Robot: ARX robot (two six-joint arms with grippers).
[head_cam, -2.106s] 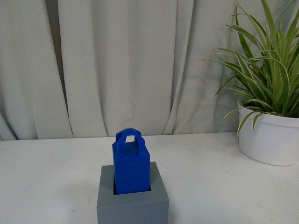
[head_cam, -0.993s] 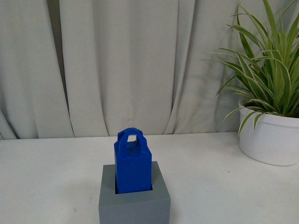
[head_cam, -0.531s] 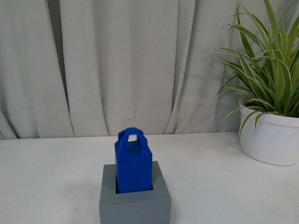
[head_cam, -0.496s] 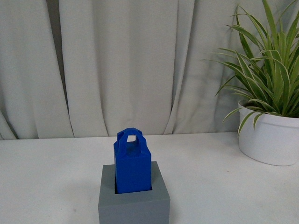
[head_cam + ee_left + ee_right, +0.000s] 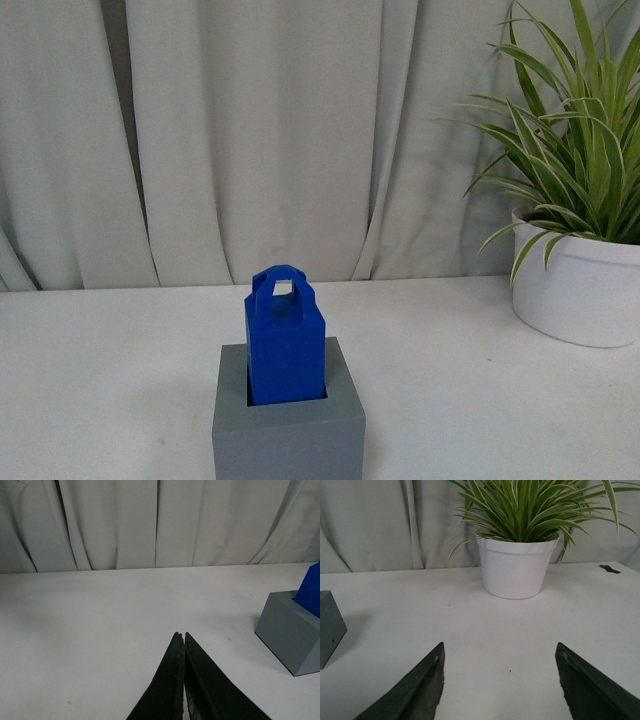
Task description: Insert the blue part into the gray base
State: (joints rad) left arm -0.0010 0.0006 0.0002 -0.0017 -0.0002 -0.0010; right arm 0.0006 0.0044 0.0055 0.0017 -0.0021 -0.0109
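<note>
White table (image 5: pixel 120 380), curtain behind: blue part (image 5: pixel 286 345) stands upright in base (image 5: pixel 287 432) recess, looks rigid, light plastic, best gripped at its loop; left gripper (image 5: pixel 181 641) closed empty, right gripper (image 5: pixel 500 655) wide open empty, both clear of base.

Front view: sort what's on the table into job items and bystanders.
Job items:
- blue part, standing upright in the gray base's recess
- gray base

Bystanders:
- potted plant in a white pot, at the right
- curtain behind the white table

Neither claw appears in the front view.
</note>
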